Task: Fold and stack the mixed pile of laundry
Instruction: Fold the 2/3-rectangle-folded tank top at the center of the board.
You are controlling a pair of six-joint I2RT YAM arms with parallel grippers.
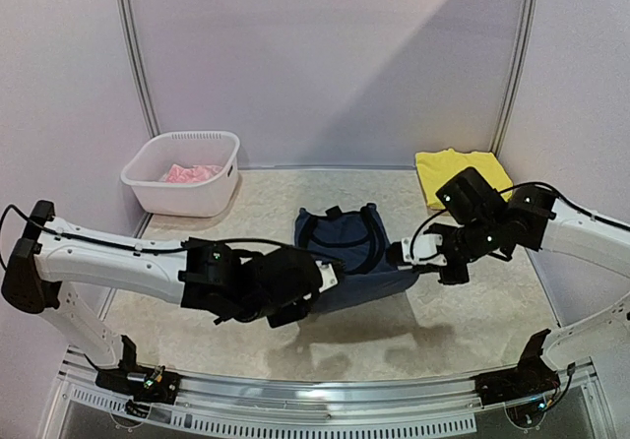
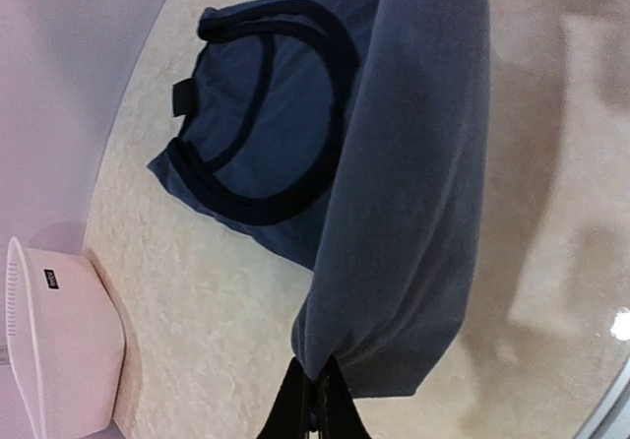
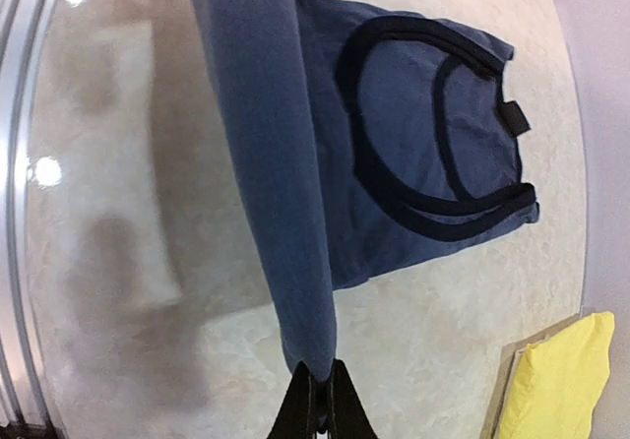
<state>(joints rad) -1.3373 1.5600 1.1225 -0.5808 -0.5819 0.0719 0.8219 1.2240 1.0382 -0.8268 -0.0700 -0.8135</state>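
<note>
My left claw [image 1: 325, 278] and right claw [image 1: 398, 254] each pinched a near corner of the top [image 1: 340, 240]. The basket [image 1: 182, 188] sat left of it, yellow cloth [image 1: 458, 168] right.

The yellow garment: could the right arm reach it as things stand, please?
Probably not right away: the right gripper is shut on the navy top, though the way to the yellow garment looks free.

1. Top view, upper left: the basket [image 1: 182, 198] wall hides most of the pink garment [image 1: 190, 173].
2. Right wrist view's lower right corner cuts off the yellow garment [image 3: 556, 380].
3. Left wrist view's lower left edge crops the basket.
</note>
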